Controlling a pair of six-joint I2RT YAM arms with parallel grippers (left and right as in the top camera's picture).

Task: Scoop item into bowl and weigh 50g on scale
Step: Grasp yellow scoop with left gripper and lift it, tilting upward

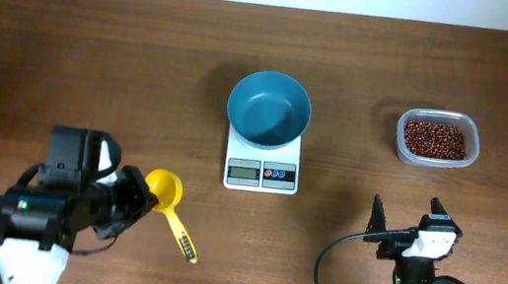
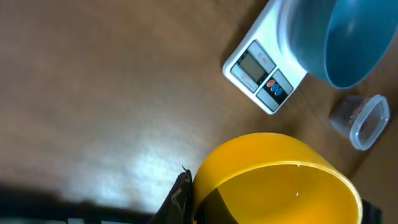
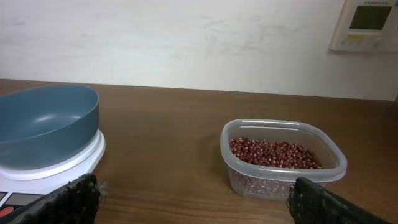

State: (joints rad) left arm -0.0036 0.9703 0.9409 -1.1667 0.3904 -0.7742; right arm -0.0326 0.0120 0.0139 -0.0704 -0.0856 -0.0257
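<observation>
**Beans in the tub, bowl on the scale, scoop at the left gripper**

Nearest the robot, a yellow plastic measuring scoop (image 1: 166, 189) is held up above the brown wooden table (image 1: 96, 60). Its round cup shows only bare yellow inside, and its handle points toward 5 o'clock. It sits at about 8 o'clock from the small white square digital scale (image 1: 262, 171), whose grey display and red and blue buttons face 6 o'clock. On the scale's platform stands the round teal-blue bowl (image 1: 269, 109), upright, its inside showing only smooth blue. Well apart at 3 o'clock from the bowl is a clear rounded-rectangular plastic tub (image 1: 473, 153), holding the small dark reddish-brown beans (image 1: 436, 140).

The left gripper (image 1: 143, 197) is at the scoop's cup. In the left wrist view the cup fills the gap between the fingers, with one dark finger (image 2: 180, 194) against its wall. The jaws are clamped on it.

The right gripper (image 1: 408, 218) hangs near the table's near edge at about 4 o'clock from the scale. Its fingers are spread wide, holding and touching nothing.
</observation>
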